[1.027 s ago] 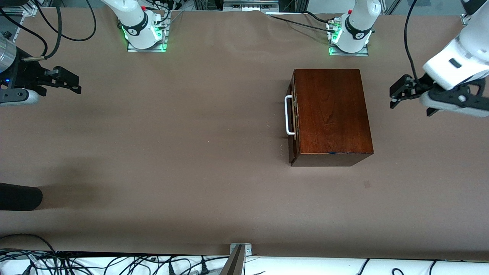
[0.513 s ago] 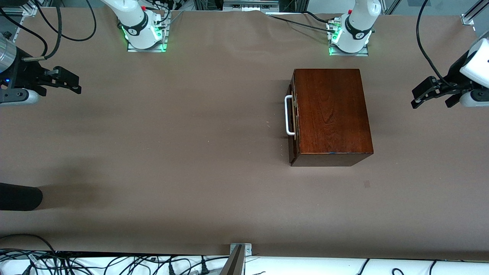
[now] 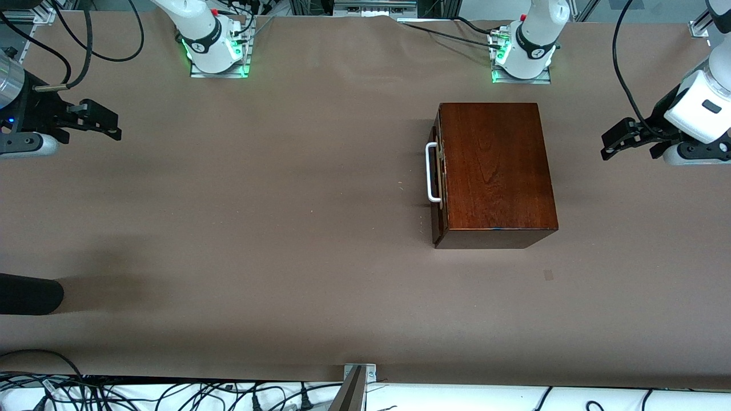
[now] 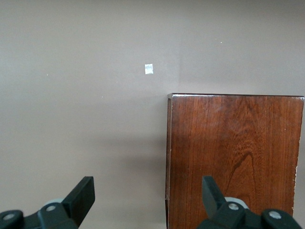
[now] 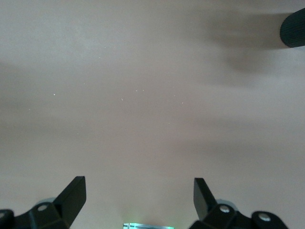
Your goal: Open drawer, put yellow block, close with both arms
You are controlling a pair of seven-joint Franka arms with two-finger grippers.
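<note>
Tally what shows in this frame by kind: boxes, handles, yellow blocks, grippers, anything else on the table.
Wooden box, drawer shut: 1
White bar handle: 1
Yellow blocks: 0 in view
Grippers: 2, left gripper and right gripper, both open and empty, over bare table at their own ends
Dark rounded object at the table edge, right arm's end: 1
Total: 5

The box (image 3: 494, 171) sits on the table (image 3: 257, 228) toward the left arm's end, near that arm's base (image 3: 522, 63).
</note>
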